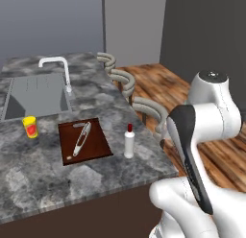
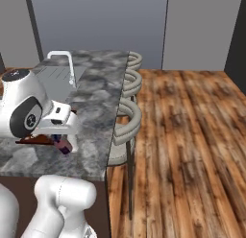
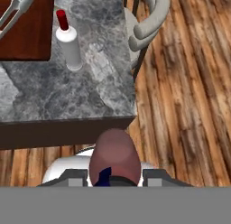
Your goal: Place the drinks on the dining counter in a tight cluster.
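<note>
The fingers (image 3: 113, 180) grip a pinkish bottle (image 3: 113, 157). On the bench (image 1: 96, 174), a white bottle (image 1: 129, 142) stands beside a board (image 1: 84, 141) with tongs (image 1: 81, 138); a yellow cup (image 1: 30, 126) stands near the sink (image 1: 36, 95).

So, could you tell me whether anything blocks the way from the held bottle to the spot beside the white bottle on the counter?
Nothing visible does. The gripper holds the pinkish bottle off the counter's near edge; the stone between that edge and the white bottle is bare. The cutting board lies off to one side.

dining counter (image 1: 96, 177) (grey marbled) | on it: white bottle (image 1: 129, 141), cutting board (image 1: 84, 141), yellow cup (image 1: 30, 127)
</note>
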Tool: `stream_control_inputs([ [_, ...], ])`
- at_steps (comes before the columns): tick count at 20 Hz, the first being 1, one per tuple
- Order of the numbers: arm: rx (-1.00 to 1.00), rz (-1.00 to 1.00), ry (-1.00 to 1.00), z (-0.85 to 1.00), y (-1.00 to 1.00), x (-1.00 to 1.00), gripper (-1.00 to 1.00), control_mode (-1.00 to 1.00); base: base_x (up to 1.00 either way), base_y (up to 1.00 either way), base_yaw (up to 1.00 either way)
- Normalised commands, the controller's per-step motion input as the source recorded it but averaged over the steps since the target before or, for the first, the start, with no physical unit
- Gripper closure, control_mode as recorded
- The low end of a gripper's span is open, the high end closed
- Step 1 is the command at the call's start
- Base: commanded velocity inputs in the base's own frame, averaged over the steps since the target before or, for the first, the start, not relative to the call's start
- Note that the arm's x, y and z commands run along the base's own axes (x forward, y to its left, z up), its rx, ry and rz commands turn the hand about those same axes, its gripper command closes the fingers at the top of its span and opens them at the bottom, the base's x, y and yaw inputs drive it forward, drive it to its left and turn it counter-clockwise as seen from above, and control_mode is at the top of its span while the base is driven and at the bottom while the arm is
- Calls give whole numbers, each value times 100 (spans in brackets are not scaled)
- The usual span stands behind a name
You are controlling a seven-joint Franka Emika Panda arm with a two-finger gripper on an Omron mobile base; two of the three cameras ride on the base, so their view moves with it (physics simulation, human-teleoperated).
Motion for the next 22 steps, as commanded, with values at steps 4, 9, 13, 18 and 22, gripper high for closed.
stream_control_inputs([
  [4,6,27,8,-15,12,60,100,-100,0,0,0],
  [9,9,43,7,-8,-9,42,100,-100,0,0,0],
  [13,-1,29,1,-5,-17,26,100,-100,0,0,0],
  [18,-2,26,0,-45,0,59,100,-100,0,0,0],
  [22,0,33,-4,-53,0,53,100,-100,0,0,0],
])
